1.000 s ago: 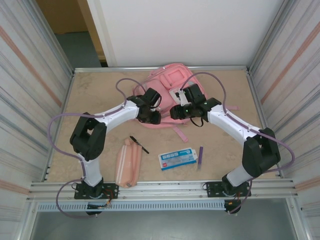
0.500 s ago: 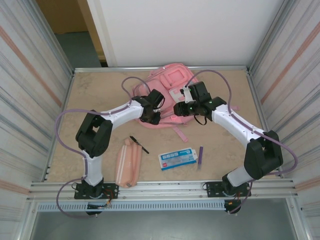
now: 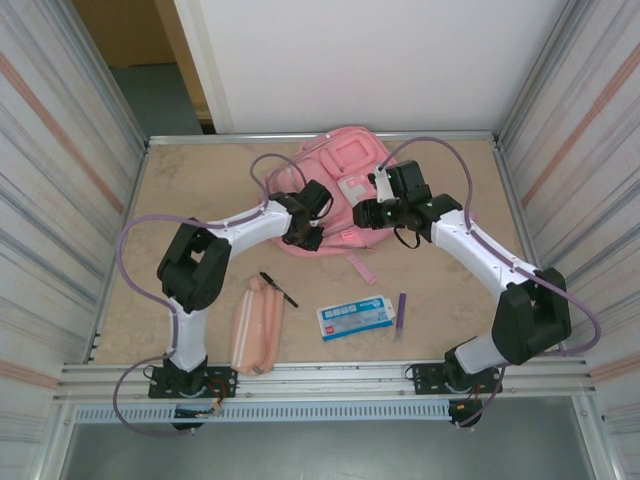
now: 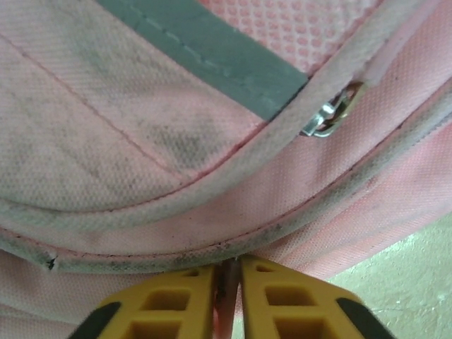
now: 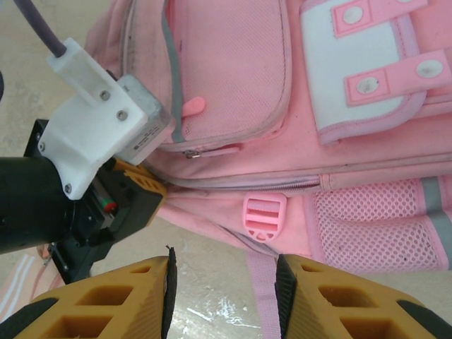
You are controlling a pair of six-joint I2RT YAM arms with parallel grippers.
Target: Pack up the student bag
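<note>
Pink student bag (image 3: 345,158), near half hidden from above, cut off at every edge in left-wrist view; left gripper (image 4: 227,267) cropped at lower edge, thin strip (image 4: 227,286) in its grip too little seen to name; blue-and-white box (image 3: 356,317), print illegibly small

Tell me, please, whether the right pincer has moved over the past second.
Yes. The right pincer has shifted slightly toward the far wall and to the right, judged against the student bag, which has stayed put.
</note>
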